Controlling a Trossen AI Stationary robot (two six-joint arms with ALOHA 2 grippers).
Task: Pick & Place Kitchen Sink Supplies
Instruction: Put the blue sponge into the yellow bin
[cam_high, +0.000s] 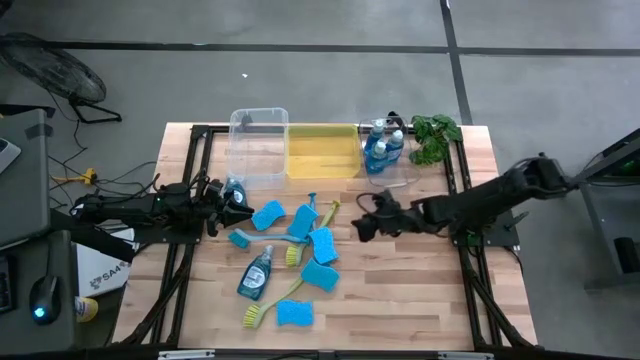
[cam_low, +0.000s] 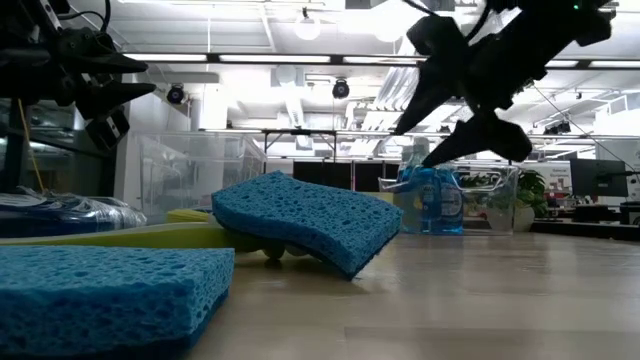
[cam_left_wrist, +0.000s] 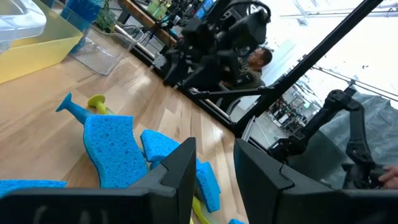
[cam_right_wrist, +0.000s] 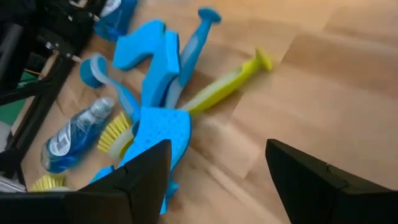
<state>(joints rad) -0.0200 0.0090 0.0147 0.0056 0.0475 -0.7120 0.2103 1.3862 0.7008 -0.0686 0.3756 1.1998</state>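
Kitchen sink supplies lie scattered mid-table: several blue sponges (cam_high: 323, 245), two blue brushes (cam_high: 310, 205), two yellow-green brushes (cam_right_wrist: 227, 84) and a lying soap bottle (cam_high: 256, 275). Another bottle (cam_high: 234, 190) lies by my left gripper (cam_high: 238, 203). That gripper stands level at the pile's left edge, its fingers (cam_left_wrist: 183, 171) apart with nothing between them. My right gripper (cam_high: 362, 228) hangs above the table to the right of the pile. It slants down toward the pile, wide open (cam_right_wrist: 217, 180) and empty.
At the far edge stand a clear bin (cam_high: 258, 150), a yellow bin (cam_high: 322, 152) and a clear bin (cam_high: 400, 178) holding upright soap bottles (cam_high: 383, 150). A green plant (cam_high: 435, 135) sits at the far right. Bare wood lies at the near right.
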